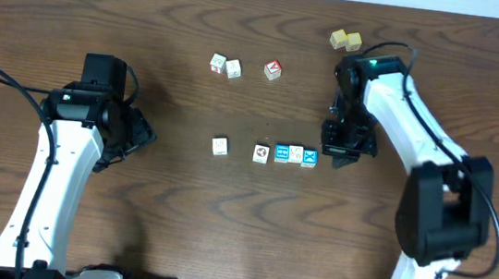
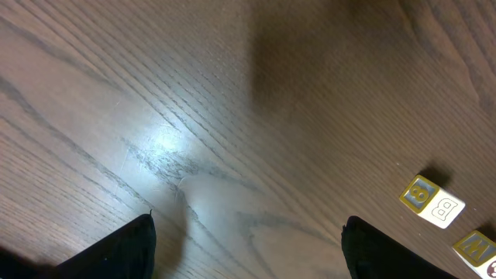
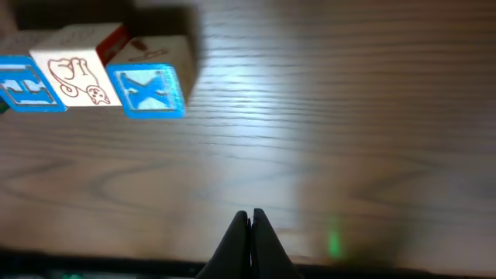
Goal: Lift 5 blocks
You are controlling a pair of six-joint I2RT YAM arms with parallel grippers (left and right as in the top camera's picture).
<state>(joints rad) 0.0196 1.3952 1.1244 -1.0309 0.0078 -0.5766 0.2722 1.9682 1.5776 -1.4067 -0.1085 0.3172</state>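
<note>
Left end effector (image 2: 248, 244) spread wide, empty; right end effector (image 3: 250, 223) pressed together, seemingly empty, beside the blocks (image 1: 295, 154).

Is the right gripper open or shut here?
Shut. The black fingertips of the right gripper meet with nothing between them, clear of the blue X-faced cube.

We count ten little cubes total: five picture cubes (image 1: 295, 154) in the lower row, two of them blue-faced, plus two more pale cubes (image 1: 218, 63) up top. Then one red-faced cube (image 1: 273, 69), two plain yellow cubes (image 1: 338, 38), and two robot arms (image 1: 62, 152).
</note>
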